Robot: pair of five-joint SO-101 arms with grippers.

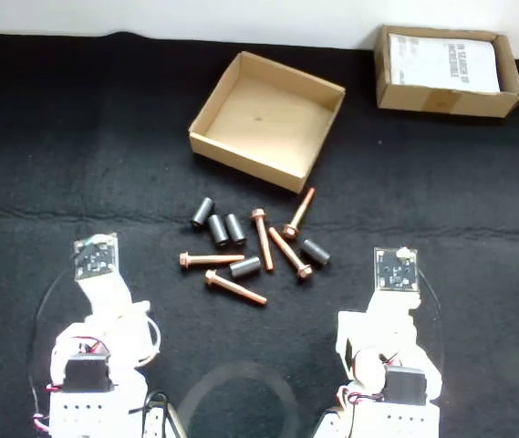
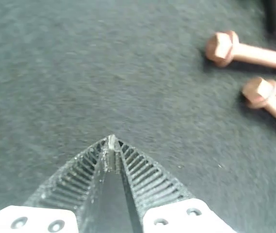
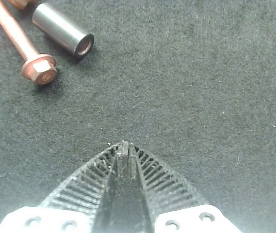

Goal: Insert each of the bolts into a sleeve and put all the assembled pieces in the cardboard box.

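With left gripper (image 2: 112, 145) and right gripper (image 3: 124, 148) pinched together empty, copper-coloured hex-head bolts (image 1: 262, 239) and dark grey metal sleeves (image 1: 218, 229), likely rigid and roll-prone, lie loose between them before the brown cardboard box (image 1: 241, 160), probably best gripped mid-shank.

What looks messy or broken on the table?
Nothing looks broken or spilled. Five bolts and five sleeves lie jumbled at all angles on the mat, and none looks joined yet. The box sits turned at an angle. The left tool and right tool are shut over bare mat.
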